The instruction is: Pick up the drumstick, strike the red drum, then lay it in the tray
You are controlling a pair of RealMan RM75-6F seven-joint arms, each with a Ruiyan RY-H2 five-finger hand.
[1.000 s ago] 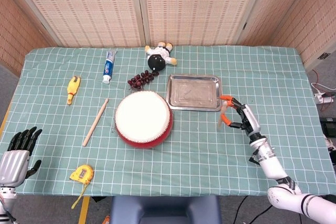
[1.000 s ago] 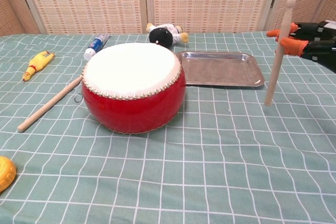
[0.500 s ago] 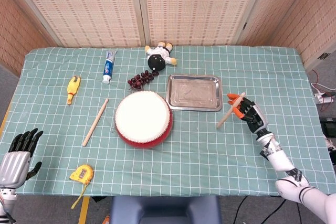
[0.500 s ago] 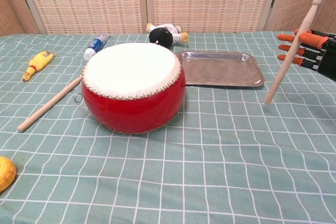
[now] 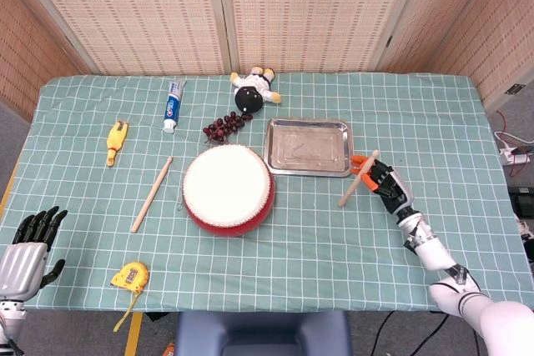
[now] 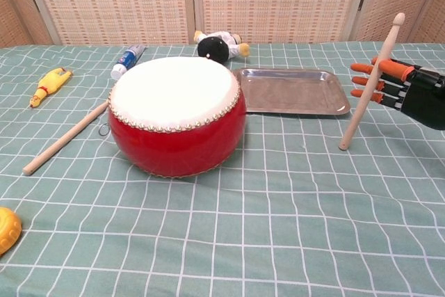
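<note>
My right hand (image 5: 385, 187) (image 6: 411, 92) grips a wooden drumstick (image 5: 355, 180) (image 6: 362, 94) just right of the steel tray (image 5: 309, 147) (image 6: 292, 92). The stick leans, its knobbed end up and its lower end touching the cloth. The red drum (image 5: 228, 188) (image 6: 177, 119) with a white skin stands left of the tray, a good way from the stick. A second wooden stick (image 5: 152, 194) (image 6: 66, 138) lies on the cloth left of the drum. At the table's near left corner my left hand (image 5: 25, 248) hangs with fingers apart, holding nothing.
A toothpaste tube (image 5: 172, 106), a yellow toy (image 5: 116, 142), dark grapes (image 5: 225, 127) and a small doll (image 5: 255, 89) lie behind the drum. A yellow tape measure (image 5: 130, 276) sits near the front left edge.
The drumstick went from nearly upright to leaning. My right hand swung out to the right with it, then came back a little toward the tray. The left hand barely moved.
</note>
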